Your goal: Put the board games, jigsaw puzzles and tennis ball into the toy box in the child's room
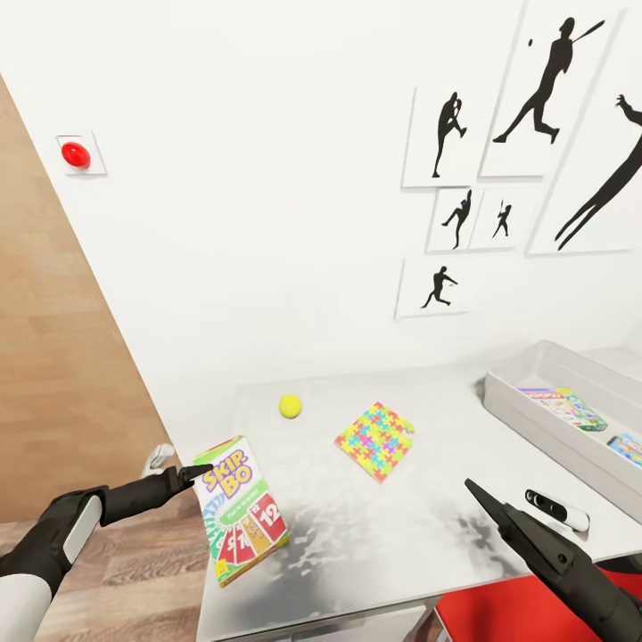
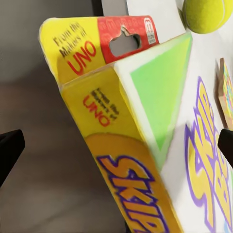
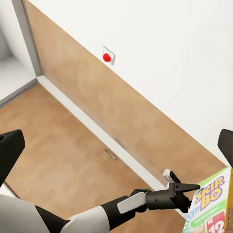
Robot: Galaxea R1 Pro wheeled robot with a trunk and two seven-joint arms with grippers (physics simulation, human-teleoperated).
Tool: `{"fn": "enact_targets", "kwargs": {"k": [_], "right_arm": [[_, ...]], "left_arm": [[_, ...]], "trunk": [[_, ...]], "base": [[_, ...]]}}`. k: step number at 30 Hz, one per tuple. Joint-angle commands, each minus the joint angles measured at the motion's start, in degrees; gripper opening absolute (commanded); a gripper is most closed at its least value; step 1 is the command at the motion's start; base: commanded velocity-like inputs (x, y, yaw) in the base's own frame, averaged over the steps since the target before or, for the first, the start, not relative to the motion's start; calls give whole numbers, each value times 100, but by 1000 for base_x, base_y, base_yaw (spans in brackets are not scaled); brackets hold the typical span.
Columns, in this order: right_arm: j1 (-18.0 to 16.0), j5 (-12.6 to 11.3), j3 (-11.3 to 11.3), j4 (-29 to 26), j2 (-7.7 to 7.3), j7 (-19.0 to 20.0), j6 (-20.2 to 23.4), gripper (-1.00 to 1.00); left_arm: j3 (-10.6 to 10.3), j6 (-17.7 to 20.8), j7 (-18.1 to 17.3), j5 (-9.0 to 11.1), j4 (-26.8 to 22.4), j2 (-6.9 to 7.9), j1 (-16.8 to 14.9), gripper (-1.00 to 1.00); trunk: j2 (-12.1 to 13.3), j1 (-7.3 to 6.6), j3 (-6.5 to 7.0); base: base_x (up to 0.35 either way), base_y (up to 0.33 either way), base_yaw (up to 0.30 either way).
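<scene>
Here the left gripper, jaws apart, reaches the near corner of the board game on the table; right gripper state unclear

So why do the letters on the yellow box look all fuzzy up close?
In the left wrist view the Skip-Bo box sits very near the camera, so its lettering smears, and the tennis ball looks soft too. In the head view the same box reads sharp, and the table shows a blotchy dark patch.
</scene>
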Motion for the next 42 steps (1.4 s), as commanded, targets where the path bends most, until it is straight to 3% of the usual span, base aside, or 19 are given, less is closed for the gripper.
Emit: {"fn": "enact_targets", "kwargs": {"k": [1,4,34,35,42], "right_arm": [[-3,-14,-1,-1,-1,9,56,100],[-3,-14,-1,-1,-1,9,56,100],[-3,-14,-1,-1,-1,9,56,100],[-3,-14,-1,-1,-1,9,56,100],[-3,-14,-1,-1,-1,9,56,100]], "left_arm": [[7,36,-8,19,1,0,-5,100],[8,36,-8,19,1,0,-3,100],[-1,36,-8,19,1,0,-4,100],[1,33,-8,19,-1,0,-2,-100],[-1,35,-8,19,1,0,-3,-100]], "trunk": [[-3,0,-6],[-124,66,-59],[-124,66,-59],[-124,66,-59],[-124,66,-59]], "base": [[0,0,0],[0,0,0],[0,-14,0],[0,-9,0],[0,-2,0]]}}
